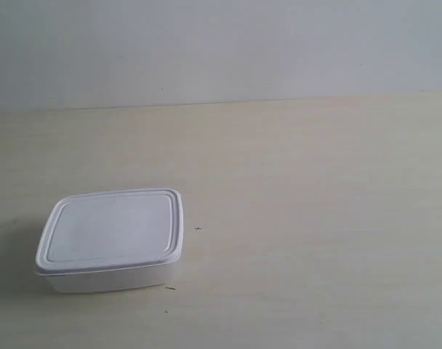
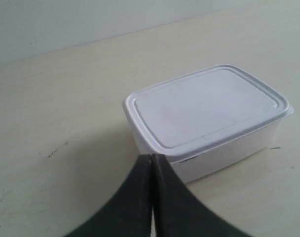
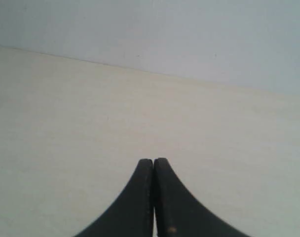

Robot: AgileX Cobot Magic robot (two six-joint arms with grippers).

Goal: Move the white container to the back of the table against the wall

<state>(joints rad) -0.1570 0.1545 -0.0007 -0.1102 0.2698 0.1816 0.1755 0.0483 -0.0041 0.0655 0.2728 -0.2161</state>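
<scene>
The white container [image 1: 110, 238] rests on the cream table [image 1: 301, 203] at the exterior view's lower left, lid on, well forward of the grey-white wall [image 1: 221, 43]. In the left wrist view the white container [image 2: 209, 118] fills the middle, and my left gripper [image 2: 152, 157] is shut with its black tips overlapping the box's near corner in the picture, but well short of it and not touching. My right gripper [image 3: 153, 161] is shut too, over bare table [image 3: 66, 128], facing the wall [image 3: 189, 34]. Neither arm shows in the exterior view.
A few tiny dark specks [image 1: 198, 229] lie on the table near the box. The table meets the wall along a straight seam [image 1: 221, 102] at the back.
</scene>
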